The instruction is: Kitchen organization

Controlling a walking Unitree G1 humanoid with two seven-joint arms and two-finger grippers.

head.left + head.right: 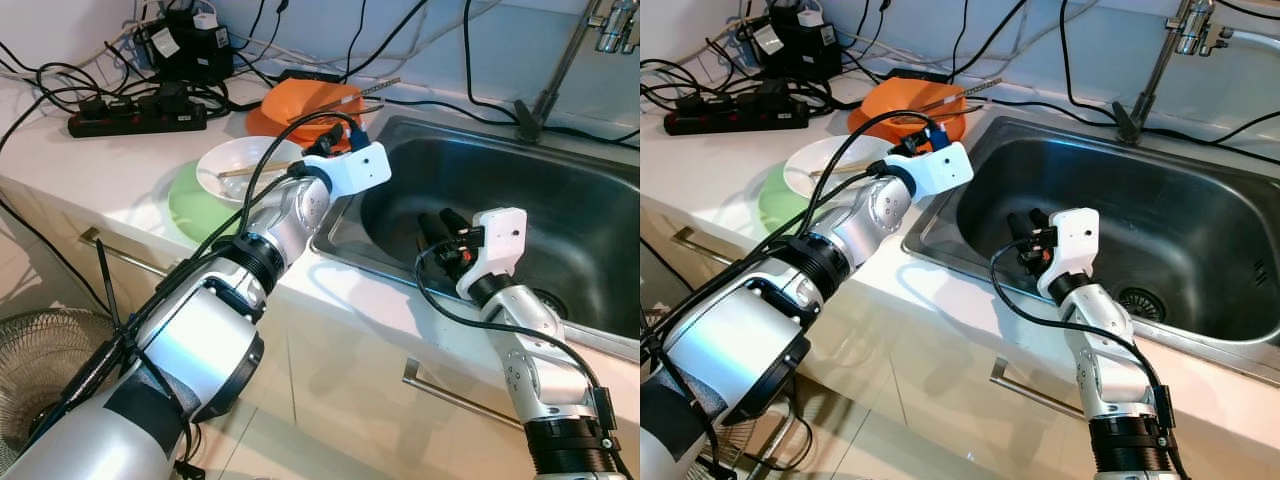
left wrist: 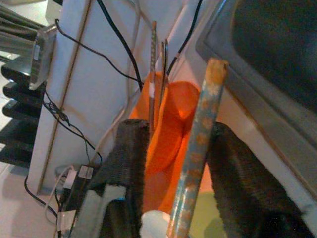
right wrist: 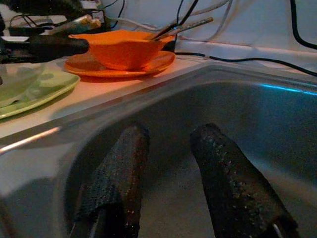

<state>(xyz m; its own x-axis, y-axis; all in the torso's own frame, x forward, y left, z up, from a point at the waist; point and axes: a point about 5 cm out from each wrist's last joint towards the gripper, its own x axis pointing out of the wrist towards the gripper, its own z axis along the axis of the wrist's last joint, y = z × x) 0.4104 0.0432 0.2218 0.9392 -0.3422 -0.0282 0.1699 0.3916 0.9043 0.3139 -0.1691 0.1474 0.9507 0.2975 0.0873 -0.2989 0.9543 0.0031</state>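
White round bowl [image 1: 243, 165] sits on the bench, left of the left end effector [image 2: 171, 163], which has a speckled stick [image 2: 198, 148] between its fingers, lengthwise toward the orange bowl [image 1: 312, 108]. Right end effector [image 3: 173, 173] hangs parted inside the steel sink [image 1: 560, 190].

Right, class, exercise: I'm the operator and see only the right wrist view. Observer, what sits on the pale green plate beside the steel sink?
Observer: A round white bowl, with a wooden chopstick lying in it, sits on the pale green plate.
Operator: And the left gripper?
Observer: The left gripper points at the orange bowl. A speckled stick stands between its fingers, but the grip is unclear.
Operator: Anything in the sink?
Observer: The steel sink has a round drain beside the right arm. The right gripper holds nothing.
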